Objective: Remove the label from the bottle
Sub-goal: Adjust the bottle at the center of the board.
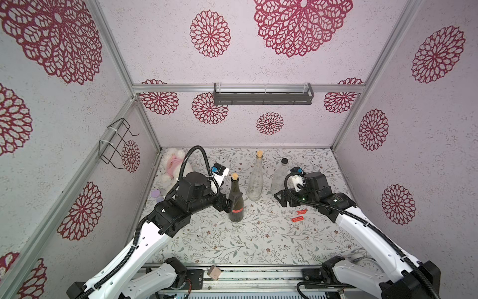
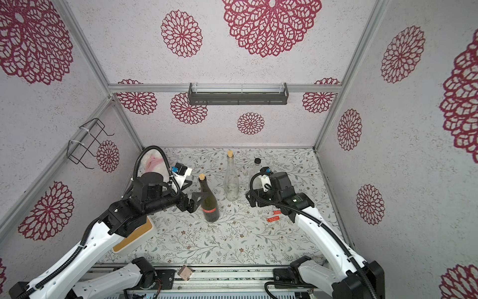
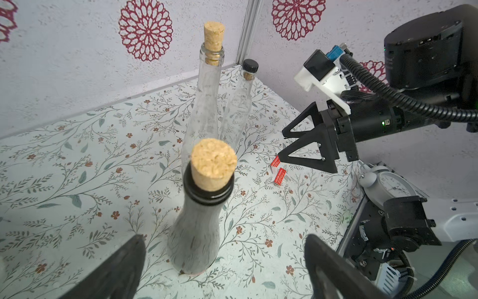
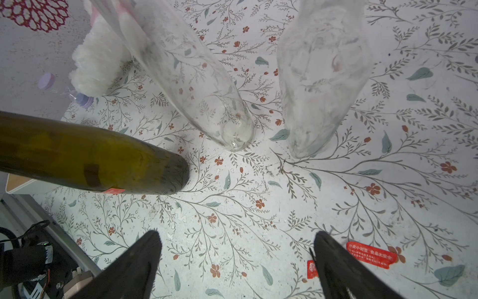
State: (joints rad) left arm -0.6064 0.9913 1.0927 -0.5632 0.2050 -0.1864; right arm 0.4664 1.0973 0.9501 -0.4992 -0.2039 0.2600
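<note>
While corks (image 1: pixel 234 176) plug them, the dark bottle (image 1: pixel 236 217) and clear bottle (image 1: pixel 255 181) stand upright.

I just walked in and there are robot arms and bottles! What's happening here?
It's label peeling. The left claw is open right by the dark corked bottle, not squeezing it, and its red label is still on. The right claw is open too, holding nothing, near two loose red labels on the table. Two clear bottles stand nearby.

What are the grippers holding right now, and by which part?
Nothing is held. The left gripper stands open on either side of the dark bottle without touching it; the right gripper is open and empty.
</note>
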